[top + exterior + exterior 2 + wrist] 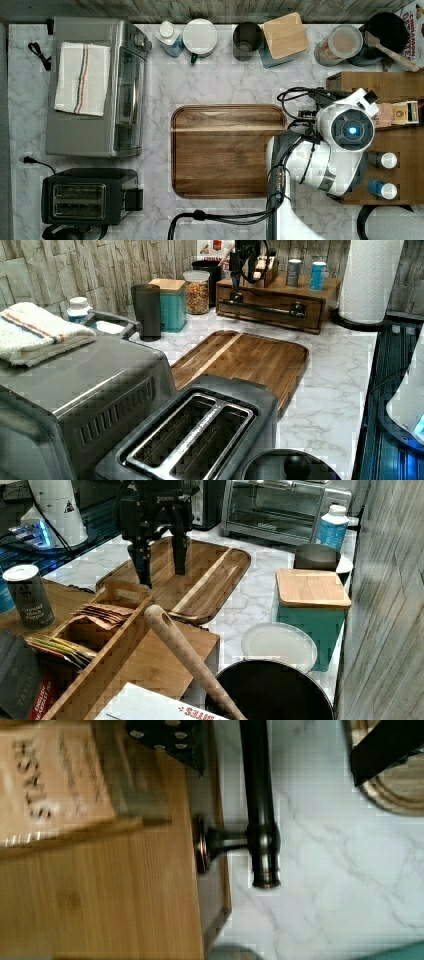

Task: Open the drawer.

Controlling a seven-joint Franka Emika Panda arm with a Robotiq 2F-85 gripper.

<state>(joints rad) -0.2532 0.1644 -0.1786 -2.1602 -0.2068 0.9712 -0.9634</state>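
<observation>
Marble desk [330, 370]: drawer [270, 310] closed, upper centre of the left view.
Pincer [161, 562] spread, straddling the bar handle [259, 800]; lower, pinch the bar near its post, pull straight outward.

White arm [320, 165], blk cables, blue LED, blk gripper [160, 567].

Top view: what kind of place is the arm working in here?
Most likely a kitchen counter, perhaps a mock-up: a marble-look countertop carries a toaster oven, a toaster and a wooden serving tray, with jars along the back wall.
</observation>
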